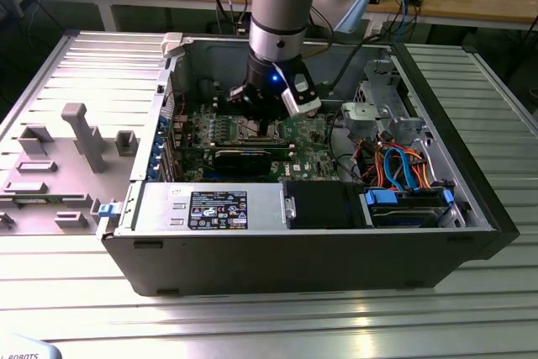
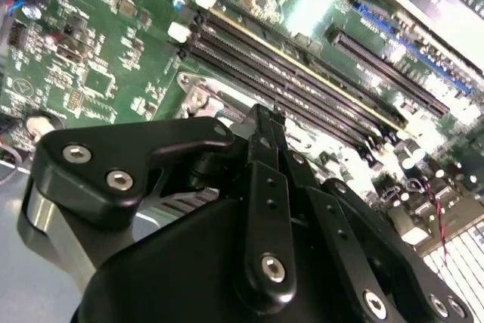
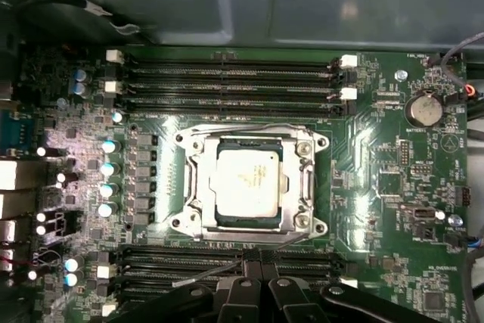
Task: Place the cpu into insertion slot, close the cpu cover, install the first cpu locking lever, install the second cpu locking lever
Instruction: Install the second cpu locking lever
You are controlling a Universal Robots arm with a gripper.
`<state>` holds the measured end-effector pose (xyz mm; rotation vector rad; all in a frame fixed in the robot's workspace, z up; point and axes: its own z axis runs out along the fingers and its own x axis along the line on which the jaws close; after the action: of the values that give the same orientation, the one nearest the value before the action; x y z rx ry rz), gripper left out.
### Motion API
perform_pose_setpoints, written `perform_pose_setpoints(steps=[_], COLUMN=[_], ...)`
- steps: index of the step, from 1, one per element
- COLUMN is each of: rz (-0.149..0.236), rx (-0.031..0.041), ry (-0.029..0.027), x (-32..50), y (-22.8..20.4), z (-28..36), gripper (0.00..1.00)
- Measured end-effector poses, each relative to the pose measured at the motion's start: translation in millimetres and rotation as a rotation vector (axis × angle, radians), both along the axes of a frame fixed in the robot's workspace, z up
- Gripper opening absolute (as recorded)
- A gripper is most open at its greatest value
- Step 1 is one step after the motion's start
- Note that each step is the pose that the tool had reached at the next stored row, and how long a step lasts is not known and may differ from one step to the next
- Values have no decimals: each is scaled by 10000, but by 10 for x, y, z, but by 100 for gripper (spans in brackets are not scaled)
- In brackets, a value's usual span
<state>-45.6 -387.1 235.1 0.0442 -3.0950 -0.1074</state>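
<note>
In the first wrist view the cpu point(image 3: 246, 181) lies flat in the insertion slot point(image 3: 187, 222), its dull silver top showing. The cpu cover point(image 3: 306, 187) is down over it, framing the chip through its window. One thin wire lever point(image 3: 227, 128) lies along one edge of the socket. Another thin lever point(image 3: 208, 274) slants from the socket's other edge to the tips of my gripper point(image 3: 253, 256). The black fingers point(image 2: 261, 122) are pressed together just above the board. In the exterior view my gripper point(image 1: 267, 126) reaches down inside the open computer case over the green motherboard point(image 1: 307, 134).
Long black memory slots point(image 3: 227, 81) flank the socket on two sides. A black graphics card point(image 1: 244, 157), a silver power supply point(image 1: 210, 208) and a drive bay with blue and orange cables point(image 1: 403, 170) fill the case. A grey fixture plate point(image 1: 67, 157) lies outside, at the exterior view's left.
</note>
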Motion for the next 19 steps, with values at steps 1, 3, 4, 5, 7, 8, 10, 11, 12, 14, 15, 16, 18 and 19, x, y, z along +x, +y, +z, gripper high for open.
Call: perform_pose_setpoints(steps=[1, 3, 4, 5, 7, 8, 10, 11, 12, 14, 15, 16, 18, 19], rz=[1, 0, 1, 2, 2, -1, 1, 1, 2, 2, 3, 2, 5, 11], rx=[47, 63, 62, 63, 94, 106, 172, 204, 263, 356, 381, 411, 456, 496], ry=[43, 58, 59, 59, 60, 63, 70, 75, 84, 92, 93, 94, 93, 93], x=[0, 0, 0, 0, 0, -7, -26, -34, -45, -70, -82, -106, -140, -148], y=[-8, -21, -29, -52, -101, -102, -103, -105, -107, -113, -117, -122, -151, -166], z=[0, -1, -1, -1, -1, 0, -1, -2, -2, -3, -4, -5, -8, -10], gripper=[11, 11, 11, 11, 11, 11, 11, 11, 11, 11, 11, 11, 11, 11])
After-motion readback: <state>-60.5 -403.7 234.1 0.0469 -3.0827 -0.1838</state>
